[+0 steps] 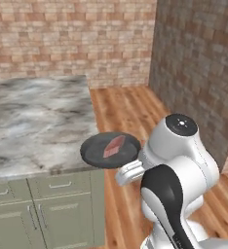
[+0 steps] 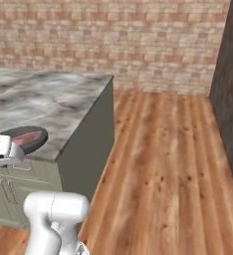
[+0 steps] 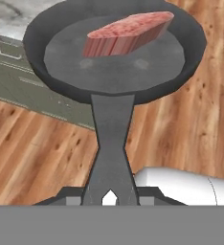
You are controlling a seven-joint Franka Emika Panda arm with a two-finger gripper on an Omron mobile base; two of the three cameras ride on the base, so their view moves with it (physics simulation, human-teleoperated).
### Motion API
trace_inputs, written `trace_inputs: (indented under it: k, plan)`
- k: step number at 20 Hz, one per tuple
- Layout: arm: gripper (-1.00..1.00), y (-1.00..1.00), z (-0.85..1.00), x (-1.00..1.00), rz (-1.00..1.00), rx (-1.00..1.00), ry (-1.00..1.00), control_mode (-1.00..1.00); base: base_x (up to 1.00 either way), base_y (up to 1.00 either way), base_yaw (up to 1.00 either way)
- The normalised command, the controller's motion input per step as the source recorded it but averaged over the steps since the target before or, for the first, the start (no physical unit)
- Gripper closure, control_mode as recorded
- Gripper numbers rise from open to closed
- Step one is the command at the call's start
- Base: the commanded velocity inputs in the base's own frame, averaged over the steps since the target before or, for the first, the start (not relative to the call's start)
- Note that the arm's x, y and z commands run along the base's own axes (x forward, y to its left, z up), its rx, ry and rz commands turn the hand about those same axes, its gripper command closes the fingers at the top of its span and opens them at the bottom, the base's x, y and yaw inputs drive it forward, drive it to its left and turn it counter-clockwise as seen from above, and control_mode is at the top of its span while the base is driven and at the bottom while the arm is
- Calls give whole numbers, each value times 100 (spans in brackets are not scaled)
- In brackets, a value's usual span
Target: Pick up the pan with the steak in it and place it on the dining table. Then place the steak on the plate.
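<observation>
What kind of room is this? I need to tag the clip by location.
Most likely a kitchen: a marbled counter on green cabinets, brick walls, a wood floor, and a pan holding a steak.

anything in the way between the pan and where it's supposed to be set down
Nothing visible blocks it. The gripper holds the pan by its handle, steak inside, over the corner edge of the marbled top. That surface looks bare beside the pan; the plate isn't visible here.
</observation>
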Motion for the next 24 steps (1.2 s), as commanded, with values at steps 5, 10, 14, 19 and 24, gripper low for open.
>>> trace_inputs:
  k: [5,10,14,19,24]
  plan:
    - [100,0,0,0,0,0,0,100,0,-98,0]
    - [100,0,0,0,0,0,0,100,10,-99,0]
    - [100,0,0,0,0,0,0,100,56,-82,0]
    - [100,0,0,0,0,0,0,100,99,-41,1]
    - [100,0,0,0,0,0,0,100,100,-17,0]
